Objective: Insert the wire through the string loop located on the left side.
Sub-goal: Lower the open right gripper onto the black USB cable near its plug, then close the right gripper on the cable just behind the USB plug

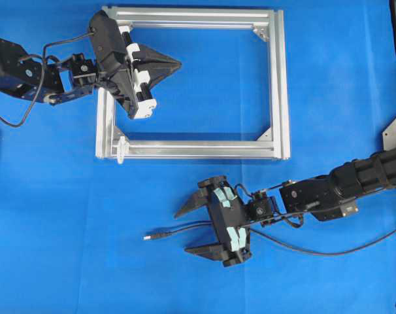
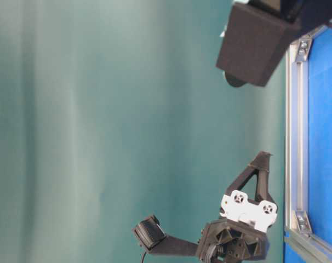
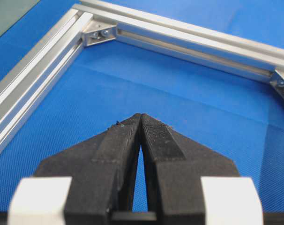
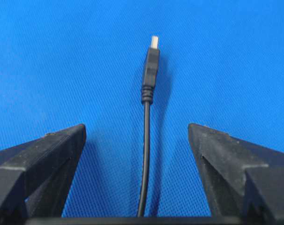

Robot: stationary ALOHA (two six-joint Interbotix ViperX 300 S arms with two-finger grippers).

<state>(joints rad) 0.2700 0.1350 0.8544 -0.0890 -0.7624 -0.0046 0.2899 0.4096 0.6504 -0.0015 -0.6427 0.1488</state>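
The wire (image 1: 185,229) is a thin black cable lying on the blue mat, and its plug tip (image 1: 148,237) points left. My right gripper (image 1: 183,232) is down on the mat, open around the wire just behind the plug. In the right wrist view the wire (image 4: 145,140) runs up between the spread fingers of that gripper (image 4: 136,127) to the plug (image 4: 151,70), touching neither finger. My left gripper (image 1: 177,64) is shut and empty above the left rail of the silver frame (image 1: 280,85). Its closed tips (image 3: 141,117) point across the frame's inside. A small white piece that looks like the string loop (image 1: 121,149) stands at the frame's lower left corner.
The frame's rails (image 3: 179,33) and corner brackets (image 3: 99,33) lie ahead of the left gripper. The frame also runs along the table edge in the table-level view (image 2: 295,137). The wire trails off to the right under the right arm (image 1: 342,190).
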